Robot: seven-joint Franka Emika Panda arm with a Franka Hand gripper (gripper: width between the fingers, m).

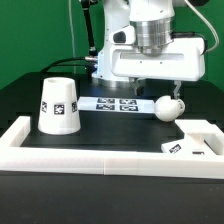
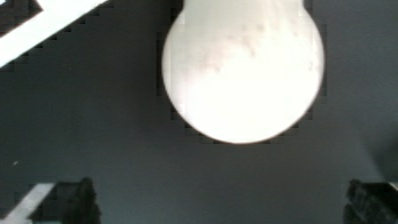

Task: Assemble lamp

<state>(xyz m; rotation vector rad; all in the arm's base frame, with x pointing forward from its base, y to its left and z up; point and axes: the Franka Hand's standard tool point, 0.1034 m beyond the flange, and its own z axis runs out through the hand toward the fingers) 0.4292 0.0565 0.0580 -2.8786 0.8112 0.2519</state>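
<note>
Lin: Bench matte black, green backdrop behind, blocky white rail along the near edge. Jaws?

Rao: Spread wide, holding nothing. In the wrist view the two dark fingertips sit at opposite edges of the frame. The bulb lies ahead between them, clear of both.

Lin: Bulb surface and shape?

Rao: White, smooth, faintly mottled. Egg-shaped, narrowing to a neck. In the exterior view it lies on its side on the bench directly below the jaws, with its stub toward the exterior view's right.

Lin: Next out?

Rao: The marker board is a thin flat white strip with black tags, just beside the bulb on the exterior view's left. Farther left is the lamp shade, a white tapered cone with a flat top. It stands upright, wide end down, with tags on its side.

Lin: Other side?

Rao: The lamp base is white, angular and blocky, with a tag on one face. It sits near the rail at the exterior view's right, apart from the bulb.
</note>
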